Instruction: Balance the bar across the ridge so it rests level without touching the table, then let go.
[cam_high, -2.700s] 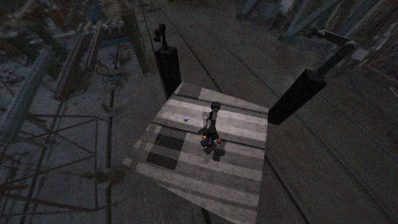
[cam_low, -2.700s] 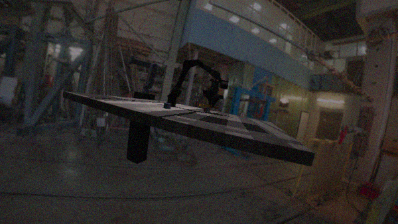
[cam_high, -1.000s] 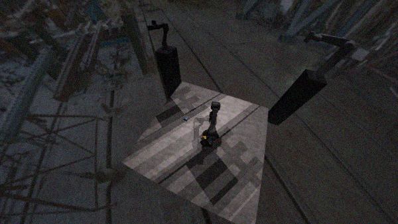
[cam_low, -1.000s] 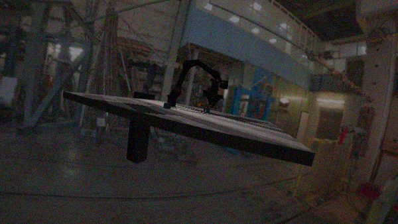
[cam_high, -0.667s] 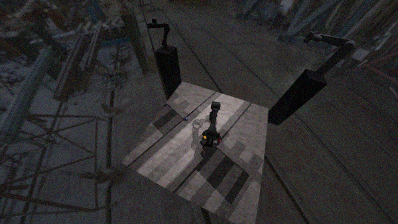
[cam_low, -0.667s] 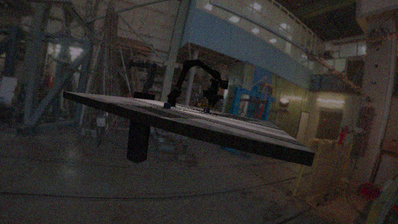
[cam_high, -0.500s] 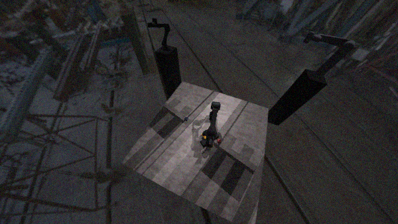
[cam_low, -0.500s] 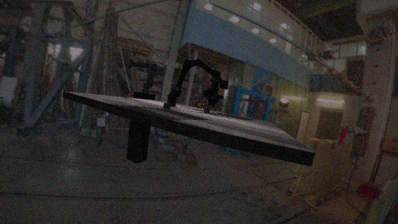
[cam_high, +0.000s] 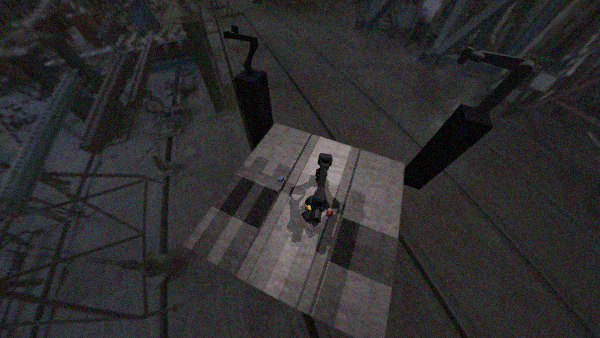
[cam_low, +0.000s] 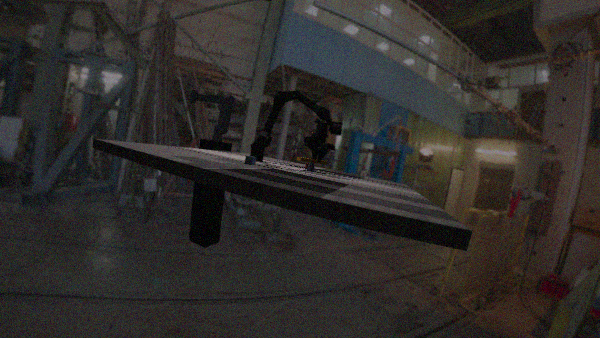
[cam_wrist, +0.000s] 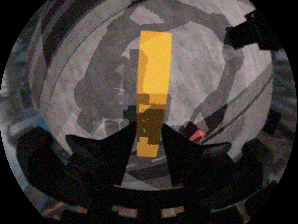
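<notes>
The yellow bar (cam_high: 309, 206) (cam_low: 320, 160) (cam_wrist: 156, 65) lies lengthwise between the fingers in the wrist view. In the exterior view it looks about level, just above the tabletop, over a small dark upright shape (cam_low: 310, 166) that seems to be the ridge. The bar and gripper hide most of the ridge, so their contact cannot be seen clearly. My gripper (cam_low: 313, 155) (cam_wrist: 149, 125) points down at the bar. Its fingers are slightly open, against both long sides of the bar, and appear to clamp it.
A small red block (cam_high: 329, 212) (cam_wrist: 197, 135) lies close to the gripper, on the right in the wrist view. A small blue block (cam_high: 281, 179) (cam_low: 250, 160) stands farther off on the patterned table (cam_high: 375, 190). Two other arms stand on dark pedestals beyond the table.
</notes>
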